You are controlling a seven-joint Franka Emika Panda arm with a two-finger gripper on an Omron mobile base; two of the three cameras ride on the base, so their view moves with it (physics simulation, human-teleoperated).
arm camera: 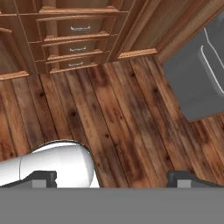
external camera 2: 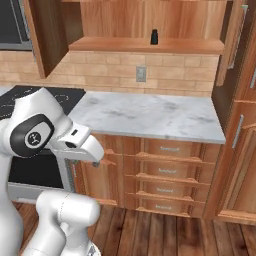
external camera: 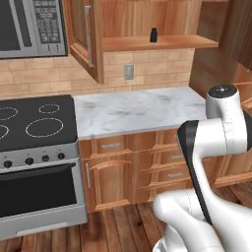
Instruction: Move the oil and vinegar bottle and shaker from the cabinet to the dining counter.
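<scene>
Fingers (arm camera: 113, 178): two small dark tips, one (arm camera: 43, 176) at the left and one at the right of the hand view's lower part, standing wide apart and empty, nothing between them.

Dark reddish-brown plank floor (arm camera: 109, 109): lies beneath the fingers in the hand view, well apart from them.

Low reddish-brown wooden drawers with curved handles (arm camera: 70, 43): stacked along the far side of the floor; seen also under the worktop in the right base view.

Flat grey panel with a pale bar handle (arm camera: 197, 78): at the right of the hand view; what it belongs to cannot be told.

White-grey marble worktop (external camera 2: 150, 117): short, backed by a tan brick backsplash (external camera 2: 110, 75) carrying a grey wall outlet (external camera 2: 141, 74).

Black glass cooktop and steel oven (external camera: 34, 147): just beside the worktop's left end.

Reddish-brown wooden wall cabinet (external camera: 162, 17): above the worktop, door with a long silver bar handle (external camera: 87, 34) swung open, plank shelf exposed.

Small black shaker with a narrower rounded cap (external camera: 153, 35): upright on the cabinet's plank shelf, alone, near the front edge.
</scene>
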